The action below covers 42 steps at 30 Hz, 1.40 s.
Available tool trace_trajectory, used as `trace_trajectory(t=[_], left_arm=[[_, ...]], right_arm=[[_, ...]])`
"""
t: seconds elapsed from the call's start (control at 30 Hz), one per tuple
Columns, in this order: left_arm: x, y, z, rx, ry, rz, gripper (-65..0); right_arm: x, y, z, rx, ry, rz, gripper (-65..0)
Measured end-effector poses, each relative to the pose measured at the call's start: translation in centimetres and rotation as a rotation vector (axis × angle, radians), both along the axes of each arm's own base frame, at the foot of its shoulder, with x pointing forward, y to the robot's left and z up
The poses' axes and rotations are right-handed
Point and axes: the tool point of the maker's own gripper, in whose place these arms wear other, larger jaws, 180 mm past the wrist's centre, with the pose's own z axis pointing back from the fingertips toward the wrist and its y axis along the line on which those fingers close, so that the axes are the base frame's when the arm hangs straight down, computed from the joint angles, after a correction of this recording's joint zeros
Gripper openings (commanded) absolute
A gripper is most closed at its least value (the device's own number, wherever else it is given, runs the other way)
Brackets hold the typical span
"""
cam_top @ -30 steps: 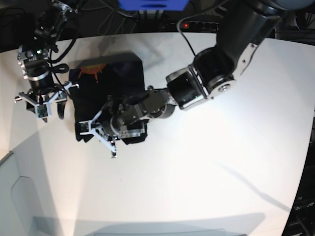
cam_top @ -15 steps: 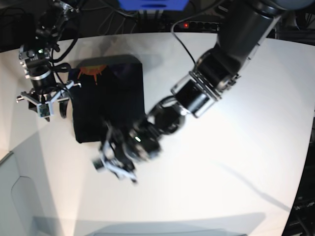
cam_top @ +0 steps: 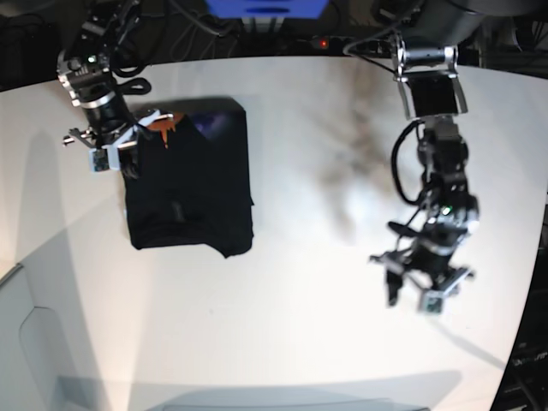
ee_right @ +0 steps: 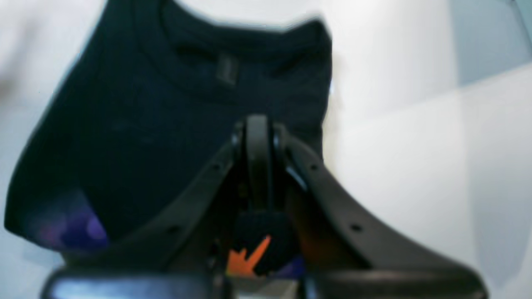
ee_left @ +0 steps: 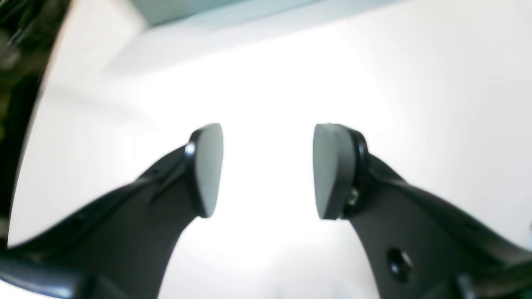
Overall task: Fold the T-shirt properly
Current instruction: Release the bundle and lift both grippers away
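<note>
Cloth of the T-shirt (cam_top: pixel 188 193), upper left, lies below the shut, empty right gripper (ee_right: pixel 257 166); neat folds could be dragged apart if it is pulled.

So the whole setup sits on a big white table (cam_top: pixel 282 325) with a curved far edge, super glossy and lit hard from above, so the middle blows out almost pure white. Soft grey shadows smear across it near the top centre. Behind the table it's dark, with a tangle of black cables (cam_top: pixel 184 30) and a power strip (cam_top: pixel 347 43) showing a small red light. A blue box (cam_top: pixel 265 7) peeks in at the top edge.
</note>
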Motion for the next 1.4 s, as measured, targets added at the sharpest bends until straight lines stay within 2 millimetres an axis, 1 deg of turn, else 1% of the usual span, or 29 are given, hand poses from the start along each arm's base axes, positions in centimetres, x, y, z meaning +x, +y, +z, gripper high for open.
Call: trace_trajectory(t=[0.03,0.13,0.17,0.23,0.3,0.43,0.53,0.6,0.67,0.73,0.8,0.83,0.87,0.93,0.97,1.0,1.1,1.17,1.23,1.4], left_arm=[[-1.0,1.2,-0.8,-0.006,0.018,0.029,-32.0],[-4.9,5.2,-4.5,-0.013,0.114,0.137,-32.0],[-6.0,6.3,-5.3,-0.015,0.136,0.169,-32.0],[-7.6,7.8,-6.2,-0.013,0.162,0.212,-32.0],[-8.3,8.7,-6.5,-0.016,0.167,0.237,-32.0],[-9.5,9.3,-6.8,-0.023,0.173,0.258,-32.0],[-10.0,9.5,-6.3,-0.007,0.164,0.264,-32.0],[-10.3,9.4,-5.9,0.004,0.157,0.259,-32.0],[-10.4,9.2,-5.6,0.007,0.147,0.254,-32.0],[-10.6,9.1,-5.3,0.011,0.141,0.25,-32.0],[-10.9,9.2,-5.5,0.019,0.15,0.251,-32.0],[-11.0,9.2,-5.5,0.02,0.151,0.251,-32.0],[-11.0,9.2,-5.6,0.021,0.155,0.251,-32.0],[-11.1,9.1,-5.7,0.019,0.158,0.251,-32.0],[-11.2,9.1,-5.8,0.018,0.16,0.251,-32.0],[-11.3,9.0,-5.9,0.015,0.16,0.249,-32.0],[-11.7,9.1,-6.3,0.019,0.175,0.252,-32.0],[-12.2,9.2,-6.6,0.022,0.185,0.249,-32.0],[-12.7,9.2,-7.1,0.025,0.203,0.25,-32.0],[-13.9,9.3,-8.0,0.032,0.234,0.25,-32.0]], right_arm=[[0.0,0.0,-0.2,0.007,0.001,-0.001,-65.0],[-0.5,0.2,-1.4,0.035,0.03,-0.003,-65.0],[-0.8,0.2,-2.1,0.039,0.052,-0.006,-65.0],[-1.4,0.3,-3.7,0.056,0.099,-0.008,-65.0],[-1.8,0.5,-4.8,0.081,0.124,-0.012,-65.0],[-2.2,0.7,-7.0,0.121,0.164,-0.012,-65.0],[-1.2,0.3,-7.9,0.149,0.165,-0.016,-65.0],[-0.6,0.3,-8.0,0.15,0.165,-0.011,-65.0],[-0.6,0.0,-7.5,0.118,0.167,-0.003,-65.0],[-0.7,-0.3,-5.7,0.094,0.122,0.0,-65.0],[-0.5,-0.2,-3.1,0.083,0.044,0.009,-65.0],[-0.2,0.3,-1.9,0.086,0.005,0.02,-65.0],[-0.1,1.2,-0.8,0.093,-0.023,0.037,-65.0],[-0.3,3.8,0.5,0.133,-0.056,0.087,-65.0],[-0.6,5.3,0.5,0.156,-0.052,0.123,-65.0],[-1.3,6.8,0.1,0.172,-0.03,0.161,-65.0],[-3.0,10.0,-1.3,0.211,0.039,0.245,-65.0],[-3.0,10.7,-1.9,0.231,0.051,0.257,-65.0],[-2.9,10.9,-2.6,0.243,0.064,0.255,-65.0],[-3.3,11.4,-5.0,0.282,0.115,0.253,-65.0]])
